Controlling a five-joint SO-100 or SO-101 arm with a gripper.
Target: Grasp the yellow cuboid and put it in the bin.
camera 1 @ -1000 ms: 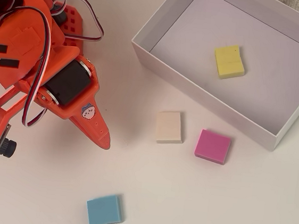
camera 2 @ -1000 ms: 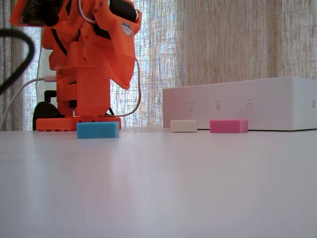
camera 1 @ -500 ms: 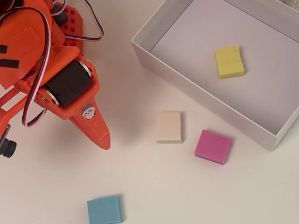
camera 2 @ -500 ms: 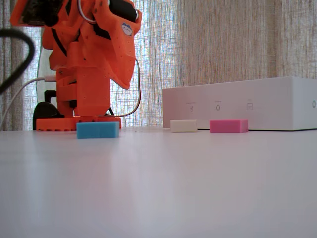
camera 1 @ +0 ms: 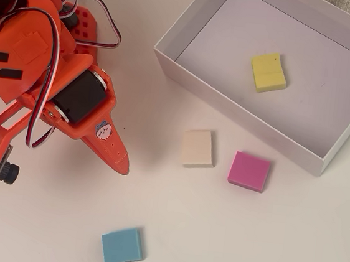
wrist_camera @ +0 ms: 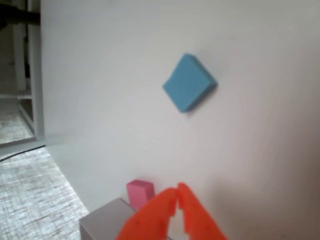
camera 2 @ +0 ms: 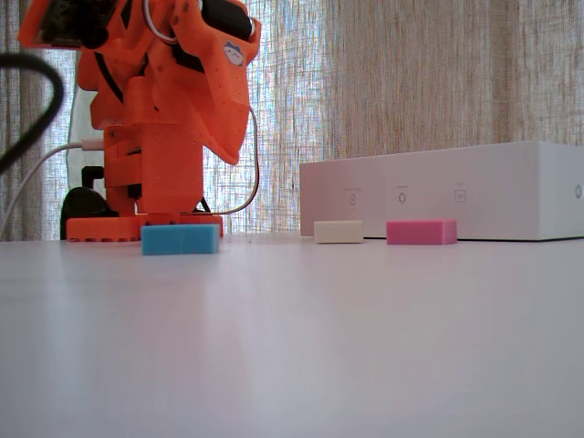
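blocks lie on a white table point(camera 2: 292, 347) before woven curtains point(camera 2: 411, 82).

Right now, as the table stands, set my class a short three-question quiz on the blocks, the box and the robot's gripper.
1. True or false: the yellow block lies inside the white box.
2. Which block lies nearest the gripper in the overhead view? A pink block, B blue block, C cream block.
3. Fill in: the gripper's fingertips are ____ and hold nothing.

Key: 1 true; 2 C; 3 shut.
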